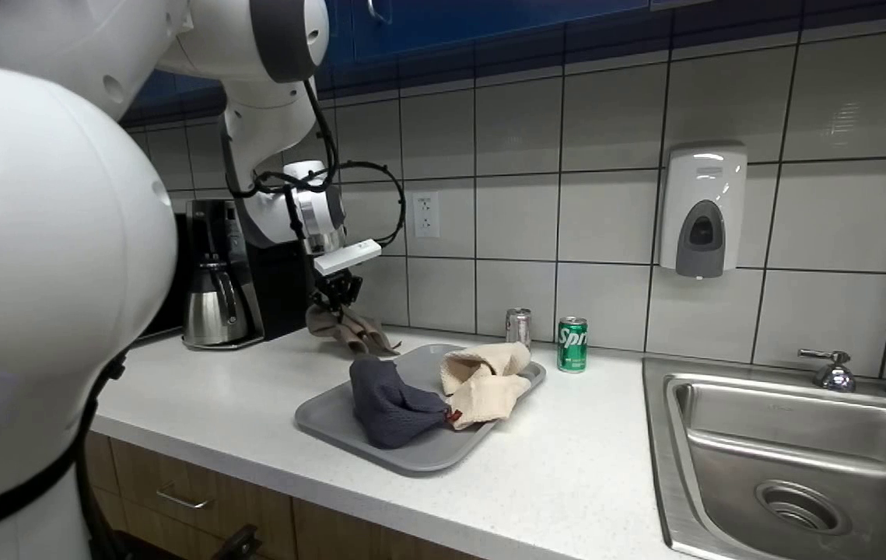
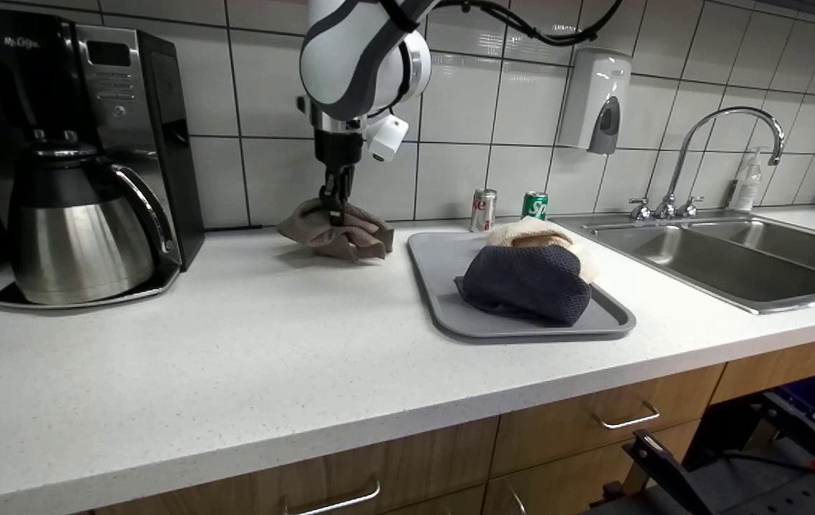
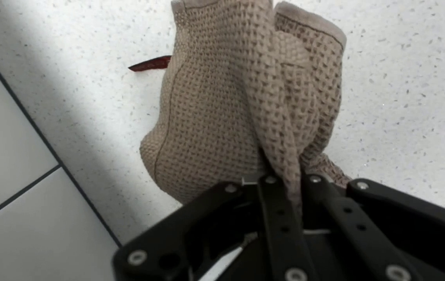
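My gripper is shut on a bunched brown waffle-weave cloth. The gripper (image 1: pixel 340 299) and cloth (image 1: pixel 357 334) are near the wall tiles, left of the tray in an exterior view. In another exterior view the gripper (image 2: pixel 335 212) points down into the cloth (image 2: pixel 353 242), between coffee maker and tray. In the wrist view a fold of the cloth (image 3: pixel 214 117) runs up between the fingers (image 3: pixel 294 187). The cloth drapes low over the white counter; I cannot tell if it touches. A slim dark red piece (image 3: pixel 150 63) pokes out beside it; its other end is hidden.
A grey tray (image 1: pixel 326 416) holds a dark blue cloth (image 1: pixel 392 404) and a cream cloth (image 1: pixel 489 398). Behind it stand a silver can (image 1: pixel 518 327) and a green can (image 1: pixel 572 344). A coffee maker (image 2: pixel 85 214) and a sink (image 1: pixel 660 467) flank the counter.
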Motion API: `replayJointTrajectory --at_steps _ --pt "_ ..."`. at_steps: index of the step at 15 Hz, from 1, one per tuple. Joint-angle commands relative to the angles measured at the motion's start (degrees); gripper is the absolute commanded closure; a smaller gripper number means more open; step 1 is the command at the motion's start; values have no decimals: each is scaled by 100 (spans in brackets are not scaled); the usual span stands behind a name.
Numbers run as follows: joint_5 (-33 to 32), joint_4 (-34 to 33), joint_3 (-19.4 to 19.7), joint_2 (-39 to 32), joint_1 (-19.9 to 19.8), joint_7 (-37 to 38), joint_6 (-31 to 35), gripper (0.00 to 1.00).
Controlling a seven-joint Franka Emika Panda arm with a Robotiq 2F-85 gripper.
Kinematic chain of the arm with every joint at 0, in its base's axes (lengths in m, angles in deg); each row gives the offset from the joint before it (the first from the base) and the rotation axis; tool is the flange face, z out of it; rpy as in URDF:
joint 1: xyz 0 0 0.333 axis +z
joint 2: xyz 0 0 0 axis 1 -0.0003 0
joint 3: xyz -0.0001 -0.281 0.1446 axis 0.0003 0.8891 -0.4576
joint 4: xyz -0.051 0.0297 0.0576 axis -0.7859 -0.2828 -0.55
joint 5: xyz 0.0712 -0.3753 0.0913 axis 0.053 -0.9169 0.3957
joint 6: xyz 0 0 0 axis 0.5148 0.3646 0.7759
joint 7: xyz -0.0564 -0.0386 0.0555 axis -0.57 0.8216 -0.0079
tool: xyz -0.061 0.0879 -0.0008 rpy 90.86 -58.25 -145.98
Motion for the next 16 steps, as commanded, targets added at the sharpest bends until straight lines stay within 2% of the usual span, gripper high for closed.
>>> replayJointTrajectory --at_steps 1,8,16 --pt "-226 573 204 468 101 657 210 98" --pt "-462 974 568 863 99 1467 358 98" --pt "-289 989 688 1064 -110 1728 -85 98"
